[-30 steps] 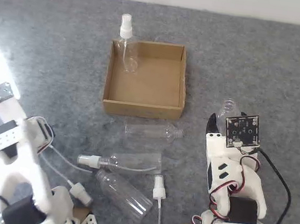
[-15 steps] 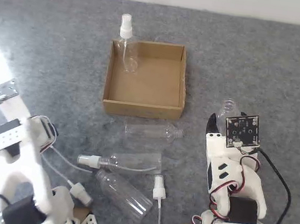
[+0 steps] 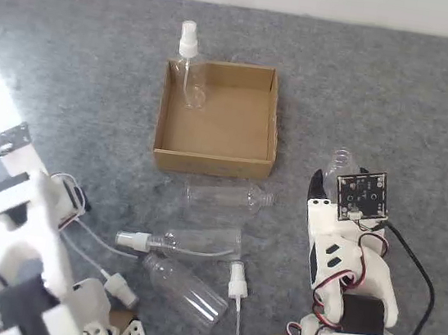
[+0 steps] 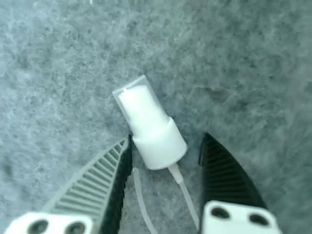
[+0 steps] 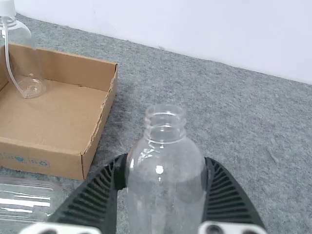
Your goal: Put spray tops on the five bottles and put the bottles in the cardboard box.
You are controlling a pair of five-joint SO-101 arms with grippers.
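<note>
An uncapped clear plastic bottle [image 5: 165, 156] stands upright in the right gripper [image 5: 163, 175], whose jaws are closed on the bottle's shoulder. It is held just off the near right corner of the shallow brown cardboard box [image 3: 212, 164].

Toward the near left corner of the grey felt surface [image 3: 398, 100], the left gripper [image 4: 166, 141] hangs with its jaws spread wide on either side of a white plastic spray top [image 4: 148, 122]. The top lies on its side, its thin dip tube trailing back between the fingers.

The held bottle looks light, thin-walled and smooth, so it would probably dent or slip under a hard squeeze. The grip at the shoulder leaves the neck free. The spray top looks small, stiff and light and is best pinched at its round collar. Its flexible tube will need guiding into the neck.

A capped bottle [image 3: 187, 80] stands in the box's far left corner. Three more clear bottles, one of them just before the box's near wall [image 3: 224, 194], lie on the felt between the box and the near edge.
</note>
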